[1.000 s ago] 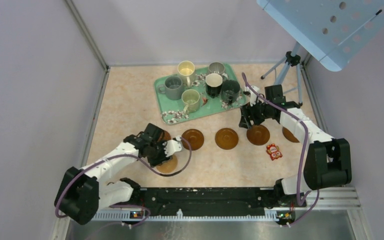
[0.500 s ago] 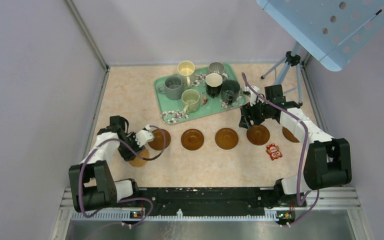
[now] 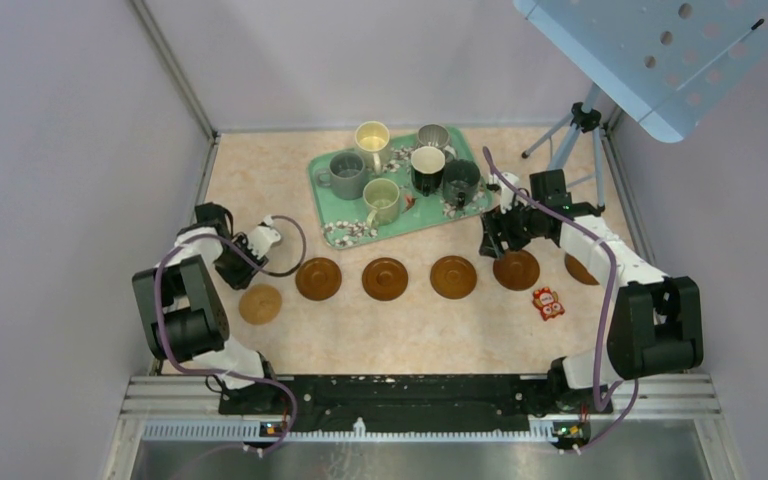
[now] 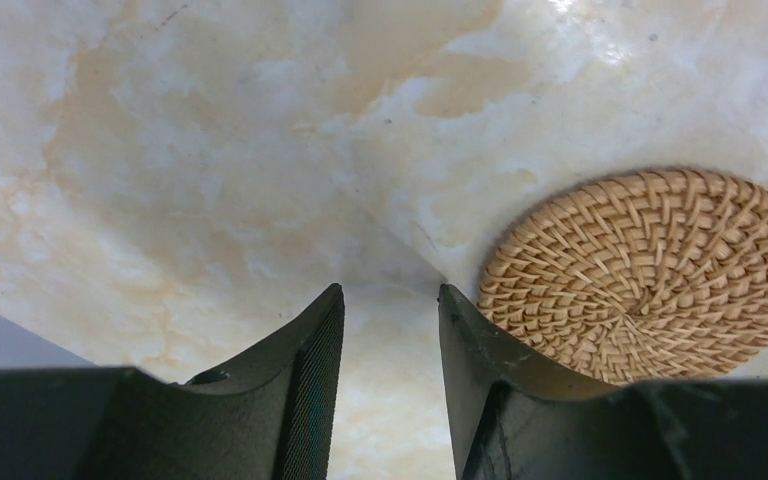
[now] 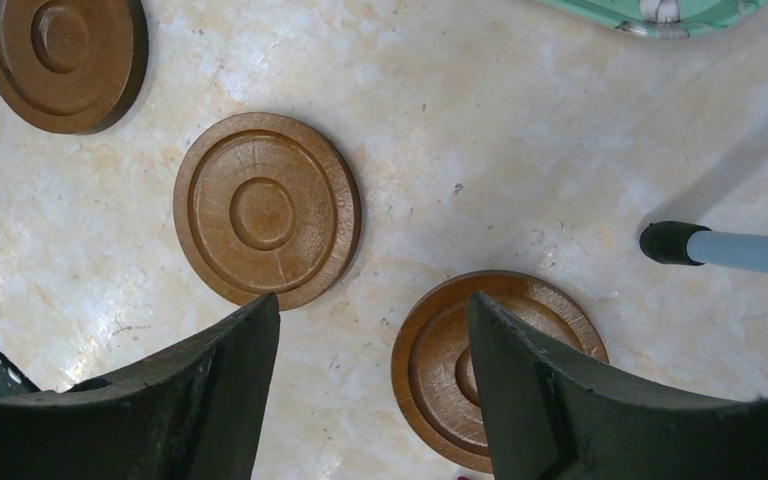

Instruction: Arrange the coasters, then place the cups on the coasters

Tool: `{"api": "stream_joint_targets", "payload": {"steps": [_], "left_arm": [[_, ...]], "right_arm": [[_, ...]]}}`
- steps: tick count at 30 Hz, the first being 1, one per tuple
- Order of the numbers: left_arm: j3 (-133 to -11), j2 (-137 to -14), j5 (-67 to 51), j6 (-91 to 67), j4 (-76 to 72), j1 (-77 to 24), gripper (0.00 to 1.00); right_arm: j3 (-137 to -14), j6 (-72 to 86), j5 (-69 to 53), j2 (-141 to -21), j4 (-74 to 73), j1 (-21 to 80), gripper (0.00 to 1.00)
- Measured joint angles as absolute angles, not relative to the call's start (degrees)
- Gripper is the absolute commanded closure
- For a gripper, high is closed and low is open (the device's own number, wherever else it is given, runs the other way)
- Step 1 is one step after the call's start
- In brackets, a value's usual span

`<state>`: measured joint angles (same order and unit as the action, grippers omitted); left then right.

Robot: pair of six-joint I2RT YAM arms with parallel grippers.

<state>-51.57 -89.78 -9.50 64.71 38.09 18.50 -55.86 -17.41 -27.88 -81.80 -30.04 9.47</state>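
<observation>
Desk: I see a beige marbled desk (image 3: 410, 330) closed in by pale walls (image 3: 60, 200) on the left, back and right. The arm bases stand on a black rail (image 3: 410, 388) at the near edge.
Room to move: a bare strip runs between the rail and the row of discs. My left tool (image 4: 390, 300) works close to the left wall. A tripod (image 3: 570, 150) stands in the far right corner.
Left tool: jaws a narrow gap apart, nothing between them, bare desk below.
Tan coaster (image 4: 650, 275): flat on the desk, just beside that tool's right finger. From above it is the leftmost disc, set slightly nearer me than the brown ones.
Right tool (image 5: 372, 305): jaws wide, holding nothing, over the right end of the row.
Brown coasters (image 3: 385, 279): four in a line, and a fifth partly under my right arm. One (image 5: 495, 365) lies partly beneath the right tool's finger.
Red trinket (image 3: 548, 303): near the row's right end, on my side.
Cups (image 3: 427, 170): all six stand on the green tray (image 3: 422, 212), beyond the row.
</observation>
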Motion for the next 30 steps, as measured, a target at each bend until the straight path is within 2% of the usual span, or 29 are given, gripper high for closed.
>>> {"api": "stream_joint_targets", "payload": {"steps": [3,9,13,21,30], "left_arm": [[-52.10,-90.54,-9.50,63.26,37.10,18.72,0.52],[-56.75,-91.39,-12.40,62.02,38.65,20.25,0.29],[-58.92,-90.24,-16.62,64.42,43.70,21.87,0.22],[-52.16,-84.53,-19.42,68.79,49.82,22.22,0.19],[-45.23,-82.89,-19.00,66.17,43.90,22.20,0.23]], "right_arm": [[-55.86,-17.80,-27.66,-81.80,-30.06,9.34,0.32],[-55.86,-17.93,-27.51,-81.80,-30.11,9.19,0.32],[-55.88,-17.93,-27.51,-81.80,-30.15,9.19,0.32],[-55.86,-17.93,-27.57,-81.80,-30.22,9.19,0.32],[-55.86,-17.93,-27.59,-81.80,-30.24,9.19,0.32]]}}
